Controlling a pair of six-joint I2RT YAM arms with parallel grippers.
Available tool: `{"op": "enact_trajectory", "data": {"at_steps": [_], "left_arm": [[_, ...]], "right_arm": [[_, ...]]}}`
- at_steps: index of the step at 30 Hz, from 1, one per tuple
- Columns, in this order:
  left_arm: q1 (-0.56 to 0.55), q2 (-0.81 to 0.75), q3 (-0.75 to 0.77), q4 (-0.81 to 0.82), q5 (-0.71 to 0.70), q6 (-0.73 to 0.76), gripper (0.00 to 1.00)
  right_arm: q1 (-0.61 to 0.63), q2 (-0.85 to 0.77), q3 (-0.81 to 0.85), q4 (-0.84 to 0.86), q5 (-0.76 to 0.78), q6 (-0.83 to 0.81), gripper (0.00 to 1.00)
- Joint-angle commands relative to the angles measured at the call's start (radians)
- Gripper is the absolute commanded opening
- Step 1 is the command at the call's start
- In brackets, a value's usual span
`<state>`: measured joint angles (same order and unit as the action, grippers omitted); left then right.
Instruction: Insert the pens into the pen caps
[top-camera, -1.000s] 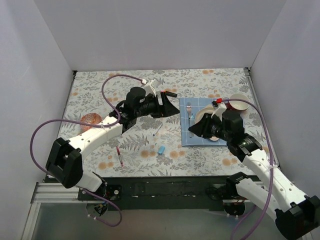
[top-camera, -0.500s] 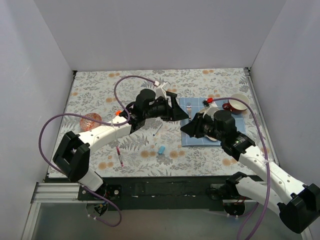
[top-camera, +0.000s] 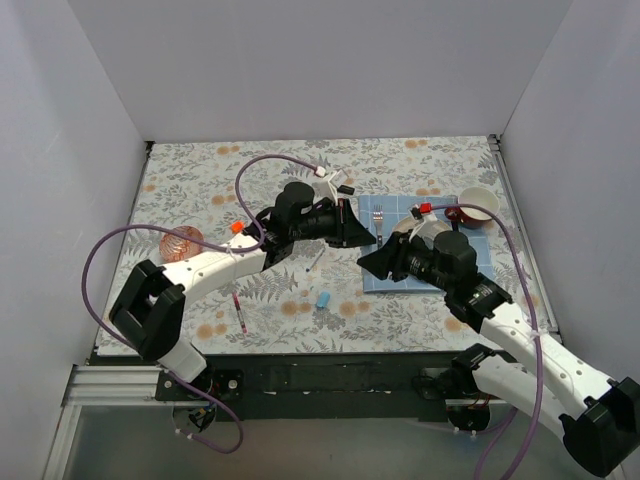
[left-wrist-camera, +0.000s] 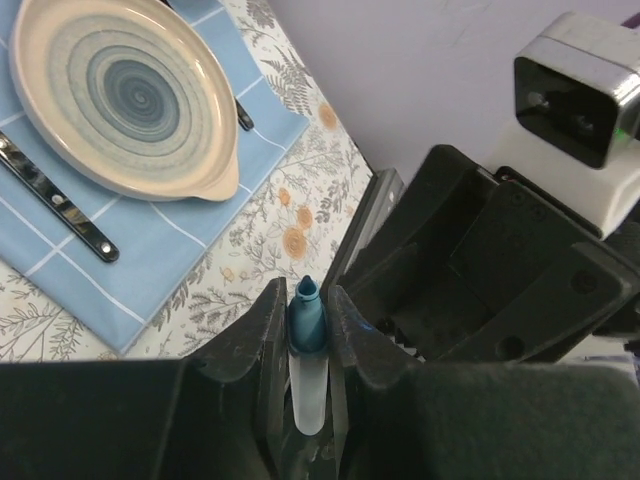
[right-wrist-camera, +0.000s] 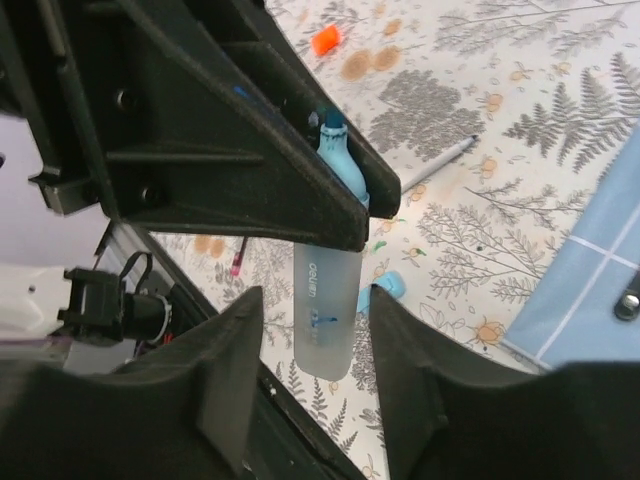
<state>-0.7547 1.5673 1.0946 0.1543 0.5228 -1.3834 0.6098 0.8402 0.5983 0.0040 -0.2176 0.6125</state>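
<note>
Beside the blue mat (top-camera: 400, 206), left hand (top-camera: 352, 229) clamps the light-blue marker (right-wrist-camera: 326, 312); half-open right hand (top-camera: 371, 263) has drawn nearer.

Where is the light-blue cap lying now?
In the top view, the light-blue cap lies on the table near its front edge, between the maroon-red pen to the left and the blue placemat to the right.

The floral table (top-camera: 190, 190) is covered toward its right edge by 1 blue placemat (top-camera: 400, 205). Near the left edge 1 pink glass dish (top-camera: 181, 243) and 1 orange cap (top-camera: 237, 227) are found. Toward the near edge 1 maroon pen (top-camera: 239, 313), 1 white pen (top-camera: 315, 262) and 1 light-blue cap (top-camera: 323, 299) are laid.
</note>
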Motion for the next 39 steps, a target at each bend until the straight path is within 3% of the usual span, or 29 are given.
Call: {"op": "enact_trajectory", "data": {"at_steps": [1,5,11,19,22,24,25,26,27,30,32,37,39], "left_arm": [[0.006,-0.114,-0.036,0.080,0.101,0.035,0.00],[0.017,-0.153,-0.053,0.134,0.183,0.005,0.00],[0.020,-0.196,-0.117,0.349,0.272,-0.126,0.00],[0.020,-0.194,-0.133,0.387,0.286,-0.154,0.00],[0.020,-0.182,-0.136,0.403,0.302,-0.166,0.00],[0.020,-0.181,-0.131,0.372,0.295,-0.164,0.22],[0.020,-0.185,-0.130,0.352,0.284,-0.155,0.42],[0.020,-0.191,-0.128,0.328,0.270,-0.122,0.68],[0.020,-0.216,-0.124,0.259,0.251,-0.099,0.76],[0.020,-0.262,-0.105,0.081,0.134,0.019,0.87],[0.020,-0.318,-0.095,-0.028,-0.021,0.072,0.98],[0.018,-0.437,-0.142,-0.312,-0.208,0.214,0.98],[0.012,-0.438,-0.147,-0.408,-0.303,0.239,0.92]], "right_arm": [[0.001,-0.082,-0.090,0.282,-0.166,0.093,0.58],[-0.002,-0.099,-0.158,0.477,-0.311,0.186,0.58],[-0.004,-0.119,-0.222,0.700,-0.385,0.331,0.46],[-0.004,-0.165,-0.247,0.697,-0.356,0.325,0.29],[-0.005,-0.159,-0.247,0.703,-0.365,0.322,0.02],[-0.004,-0.159,-0.246,0.699,-0.370,0.320,0.01],[-0.004,-0.162,-0.241,0.689,-0.368,0.313,0.01],[-0.004,-0.168,-0.236,0.665,-0.350,0.303,0.01],[-0.005,-0.185,-0.230,0.634,-0.335,0.287,0.01],[-0.004,-0.223,-0.183,0.445,-0.237,0.208,0.01],[-0.004,-0.245,-0.146,0.279,-0.148,0.146,0.01],[-0.005,-0.331,-0.089,0.026,0.047,0.072,0.01],[-0.007,-0.354,-0.060,-0.094,0.139,0.038,0.01]]}}
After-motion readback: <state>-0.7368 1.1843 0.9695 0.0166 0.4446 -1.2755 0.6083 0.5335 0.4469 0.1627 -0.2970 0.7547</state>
